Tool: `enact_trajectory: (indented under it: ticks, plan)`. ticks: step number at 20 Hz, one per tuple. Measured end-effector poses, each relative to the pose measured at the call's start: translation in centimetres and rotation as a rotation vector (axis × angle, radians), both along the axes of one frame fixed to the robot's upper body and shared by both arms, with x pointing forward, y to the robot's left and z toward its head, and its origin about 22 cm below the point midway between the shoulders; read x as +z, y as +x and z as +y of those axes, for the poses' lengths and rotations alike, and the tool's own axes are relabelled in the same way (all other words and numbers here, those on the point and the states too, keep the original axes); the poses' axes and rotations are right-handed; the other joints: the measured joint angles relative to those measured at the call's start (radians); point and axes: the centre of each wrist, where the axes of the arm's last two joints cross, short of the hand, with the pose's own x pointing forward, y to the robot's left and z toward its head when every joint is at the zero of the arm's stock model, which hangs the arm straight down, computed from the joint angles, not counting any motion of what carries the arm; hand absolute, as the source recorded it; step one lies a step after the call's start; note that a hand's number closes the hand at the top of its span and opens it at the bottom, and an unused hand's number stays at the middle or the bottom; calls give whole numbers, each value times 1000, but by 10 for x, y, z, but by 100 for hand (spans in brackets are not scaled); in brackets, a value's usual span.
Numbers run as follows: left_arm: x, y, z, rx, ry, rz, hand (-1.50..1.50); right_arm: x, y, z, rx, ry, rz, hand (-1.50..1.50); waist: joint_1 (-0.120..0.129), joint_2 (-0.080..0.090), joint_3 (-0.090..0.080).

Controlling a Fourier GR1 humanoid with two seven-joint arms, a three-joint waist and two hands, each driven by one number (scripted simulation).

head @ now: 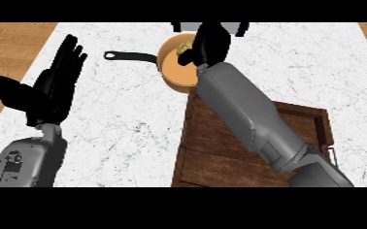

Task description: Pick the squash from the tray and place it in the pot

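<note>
Placing step: the right robot hand [208,43] holds the squash [183,47] over the pot [175,68].

Fingers curl round the squash at the pot's 12 o'clock; opening them there comes next. Its long axis seems to run 12-to-6, though mostly hidden. The tray [215,145] lies at 5 o'clock; the left robot hand [54,85] hovers open above the tabletop [122,121].

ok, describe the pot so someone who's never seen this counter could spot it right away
Start at the white marble counter and find the dark wooden tray at its near right. Just beyond the tray's far left corner sits the pot, under the right hand. It is the only round orange thing here, with a long black handle pointing left.
</note>
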Motion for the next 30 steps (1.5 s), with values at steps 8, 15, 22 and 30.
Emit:
enact_trajectory:
  ticks: [8,15,22,30]
  plan:
    - [1,-1,3,5,-2,-1,0,4,-5,-8,76,304,-201,-150,-4,-2,1]
    - [-3,-3,16,43,-6,11,0,-1,-9,-26,90,500,-305,-150,-48,-14,1]
    - [-11,-15,19,80,-1,30,0,-13,-21,-59,130,578,-316,-150,-86,-27,0]
    - [-12,-20,23,93,0,28,0,-13,-42,-102,173,591,-300,-150,-96,-30,-1]
